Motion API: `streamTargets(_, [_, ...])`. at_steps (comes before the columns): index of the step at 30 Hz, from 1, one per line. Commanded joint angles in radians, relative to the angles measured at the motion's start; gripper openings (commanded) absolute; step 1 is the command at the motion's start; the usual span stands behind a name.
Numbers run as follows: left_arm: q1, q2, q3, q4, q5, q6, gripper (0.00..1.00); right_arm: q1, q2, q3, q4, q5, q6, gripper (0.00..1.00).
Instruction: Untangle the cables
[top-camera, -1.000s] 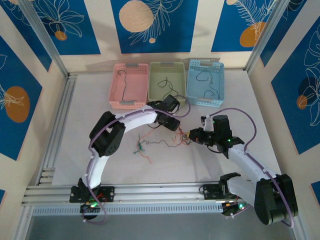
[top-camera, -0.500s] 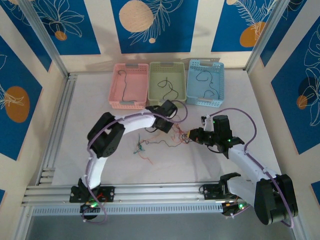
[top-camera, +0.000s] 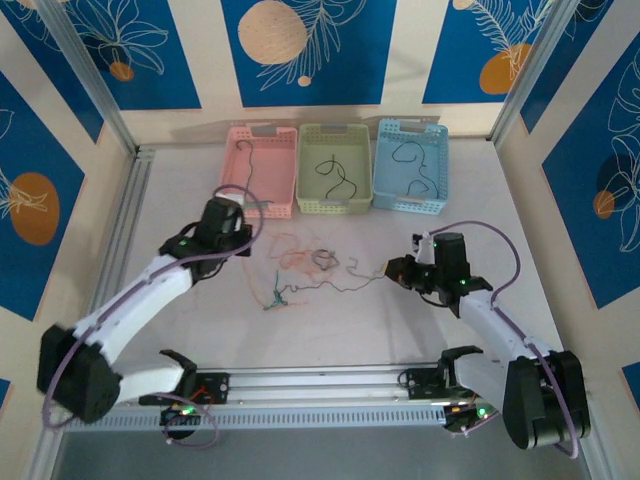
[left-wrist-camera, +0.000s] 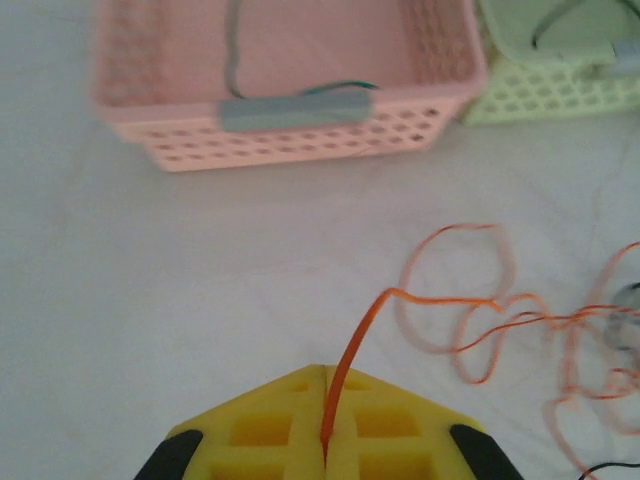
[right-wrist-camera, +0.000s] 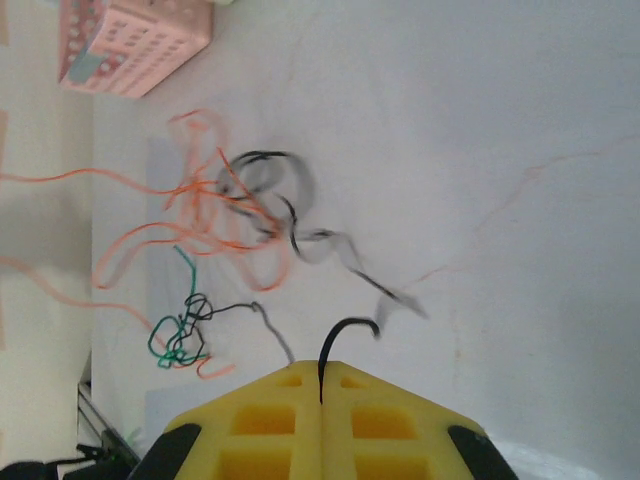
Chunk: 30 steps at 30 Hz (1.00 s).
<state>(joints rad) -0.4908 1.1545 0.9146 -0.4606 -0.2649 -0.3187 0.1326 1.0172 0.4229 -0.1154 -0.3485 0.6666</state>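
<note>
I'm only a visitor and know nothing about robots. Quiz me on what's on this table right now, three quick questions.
1. Which cable do the left arm's jaws pinch? A green, B orange, C black.
2. True or false: the right arm's jaws stand open and hold nothing.
3. How many baskets stand side by side at the back?

Key
1. B, the orange cable.
2. False: they are shut on the black cable.
3. Three: the pink basket, the green basket and the blue basket.
</note>
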Motion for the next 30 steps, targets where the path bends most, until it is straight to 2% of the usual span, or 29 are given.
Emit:
streamTargets(1, [0.034,-0.112,-0.024,-0.104,-0.020,-0.039,0.00,-0.054,-0.023,-0.030,0.003,-0.024,0.040,0.00])
streamTargets(6, [0.071,-0.236,-0.001,-0.201,-0.046,-0.029,0.00,-0.187,-0.047,-0.065,0.006,-0.030,0.095,0.00])
streamTargets(10, [0.086,-0.273,0.029,-0.263,-0.060,-0.004,0.00,-0.268,-0.069,-0.064,-0.011,-0.022,0.101,0.00])
streamTargets(13, [0.093,-0.287,0.040,-0.293,-0.071,0.020,0.00,-0.302,-0.109,-0.030,-0.069,0.054,0.074,0.00])
streamTargets(16, [0.097,-0.295,0.039,-0.311,-0.071,0.052,0.00,-0.328,-0.136,0.050,-0.194,0.237,0.035,0.00])
streamTargets(18, [0.097,-0.301,0.036,-0.324,-0.045,0.064,0.00,-0.351,-0.156,0.062,-0.159,0.211,0.056,0.00])
streamTargets(21, [0.097,-0.310,0.021,-0.319,0.035,0.075,0.00,-0.322,-0.148,0.084,-0.062,0.120,0.104,0.00])
streamTargets(27, [0.096,-0.272,0.050,-0.309,0.249,0.100,0.00,-0.159,-0.159,0.223,-0.075,0.120,0.072,0.00])
streamTargets(30, [0.097,-0.254,0.067,-0.323,0.291,0.124,0.00,-0.091,-0.188,0.328,-0.124,0.171,0.008,0.00])
